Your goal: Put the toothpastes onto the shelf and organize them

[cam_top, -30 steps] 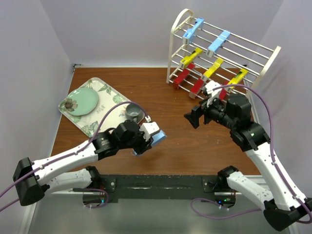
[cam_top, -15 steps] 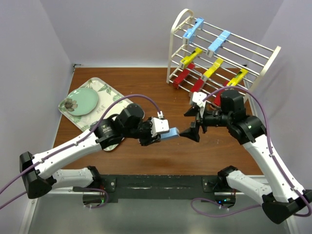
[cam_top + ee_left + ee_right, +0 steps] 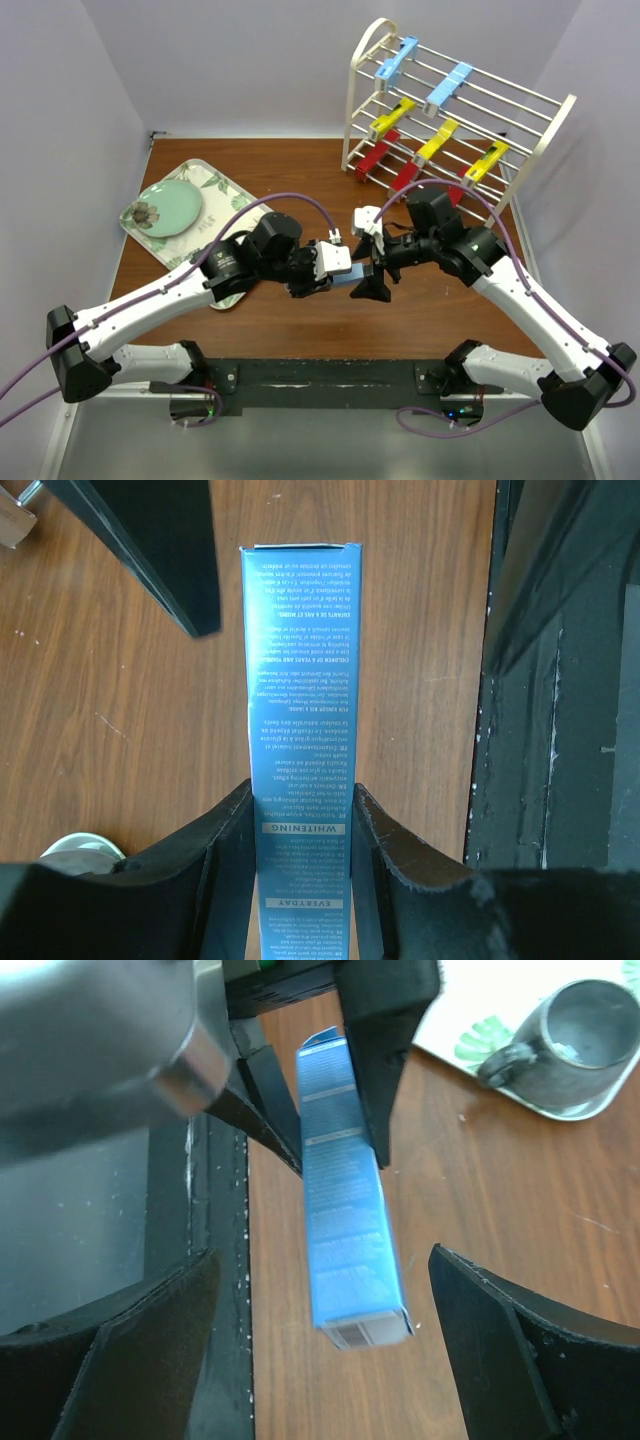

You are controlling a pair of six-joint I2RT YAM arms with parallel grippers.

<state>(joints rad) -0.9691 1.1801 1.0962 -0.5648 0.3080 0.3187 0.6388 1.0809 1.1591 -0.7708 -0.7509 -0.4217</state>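
My left gripper (image 3: pixel 338 270) is shut on a light blue toothpaste box (image 3: pixel 350 277), held above the table's middle with its free end toward the right arm. In the left wrist view the box (image 3: pixel 300 670) runs straight out from between my fingers (image 3: pixel 225 830). My right gripper (image 3: pixel 322 1260) is open, its fingers on either side of the box's free end (image 3: pixel 350 1260) with gaps on both sides. The shelf (image 3: pixel 368 45) stands at the back right. It holds two blue boxes (image 3: pixel 397 57) on top, three yellow (image 3: pixel 436 140) in the middle and red ones (image 3: pixel 376 158) at the bottom.
A leaf-patterned tray (image 3: pixel 215 185) with a green plate (image 3: pixel 170 208) lies at the left. A grey mug (image 3: pixel 565 1035) stands on the tray's corner, behind the left arm. The black base bar (image 3: pixel 330 380) runs along the table's near edge.
My left arm has carried the blue box rightward to the table's middle. My right arm has swung from the shelf down and left, bringing its open fingers around the box's free end, slightly narrower.
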